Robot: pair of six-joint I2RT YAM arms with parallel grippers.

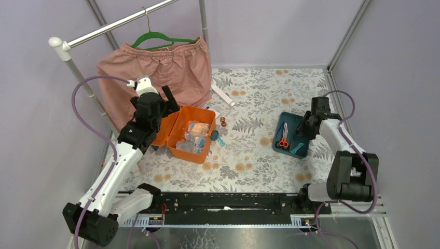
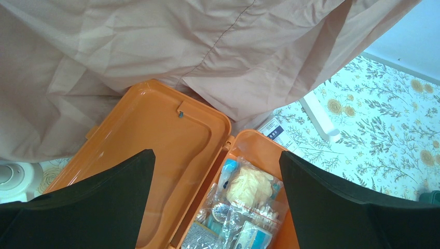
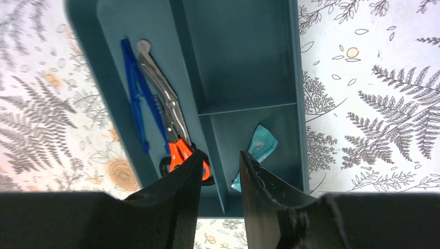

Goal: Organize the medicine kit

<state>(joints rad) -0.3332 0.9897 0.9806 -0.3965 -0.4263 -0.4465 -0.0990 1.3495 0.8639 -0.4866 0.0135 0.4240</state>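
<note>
The medicine kit's orange box (image 1: 182,150) stands open at centre-left, its lid (image 1: 167,127) folded back to the left. Bagged supplies (image 2: 249,192) fill the box (image 2: 254,141). My left gripper (image 2: 217,153) hangs wide open above the hinge, holding nothing. The kit's dark teal insert tray (image 1: 296,120) lies apart on the right. In the right wrist view the tray (image 3: 244,57) holds orange-handled scissors (image 3: 166,116), blue tweezers (image 3: 136,93) and a teal packet (image 3: 259,148). My right gripper (image 3: 220,155) hovers over the tray's divider, jaws apart and empty.
A pink garment (image 1: 155,67) on a green hanger drapes from a metal rack (image 1: 83,78) behind the box and touches its lid. On the floral cloth between box and tray lie a white strip (image 1: 223,96), small brown items (image 1: 223,122) and a teal cap (image 1: 214,136).
</note>
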